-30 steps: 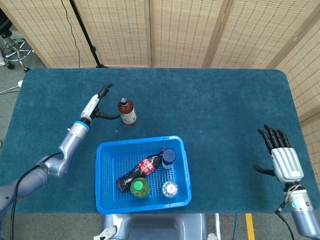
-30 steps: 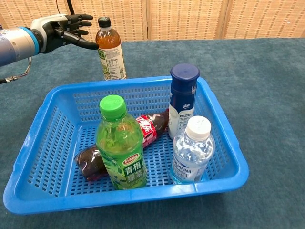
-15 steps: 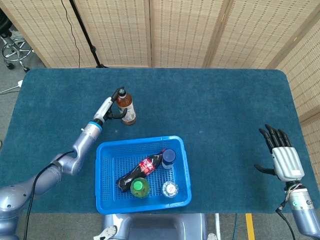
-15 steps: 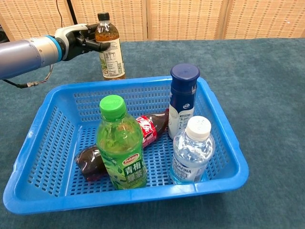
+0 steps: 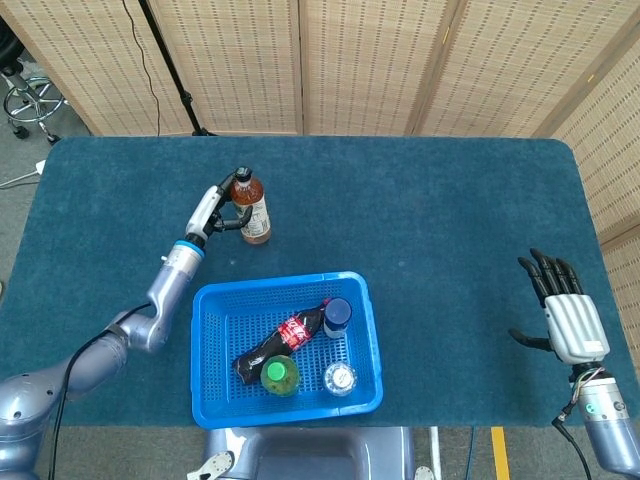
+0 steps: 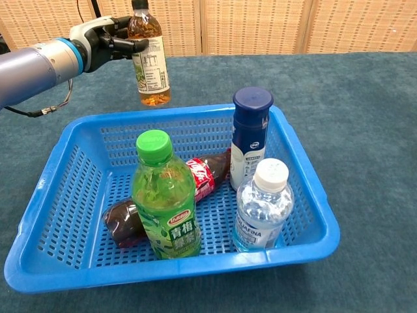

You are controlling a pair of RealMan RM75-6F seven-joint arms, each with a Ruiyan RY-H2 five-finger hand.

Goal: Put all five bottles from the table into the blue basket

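Note:
My left hand (image 5: 213,209) (image 6: 103,43) grips an amber tea bottle (image 5: 250,206) (image 6: 149,60) near its neck and holds it slightly above the table, tilted, behind the blue basket (image 5: 215,400) (image 6: 306,195). Inside the basket stand a green-capped bottle (image 6: 165,196) (image 5: 281,374), a dark-blue-capped white bottle (image 6: 251,136) (image 5: 337,316) and a clear water bottle (image 6: 262,205) (image 5: 340,378). A cola bottle (image 6: 202,175) (image 5: 275,345) lies on its side among them. My right hand (image 5: 564,310) hovers open at the table's right edge, far from everything.
The blue table (image 5: 450,220) stretches wide to the right of the basket. Wicker screens (image 5: 370,60) stand behind the table, and a black stand pole (image 5: 165,60) rises at the back left.
My left hand reached the tea bottle, closed around its neck, and has lifted it off the table. The right hand has stayed put.

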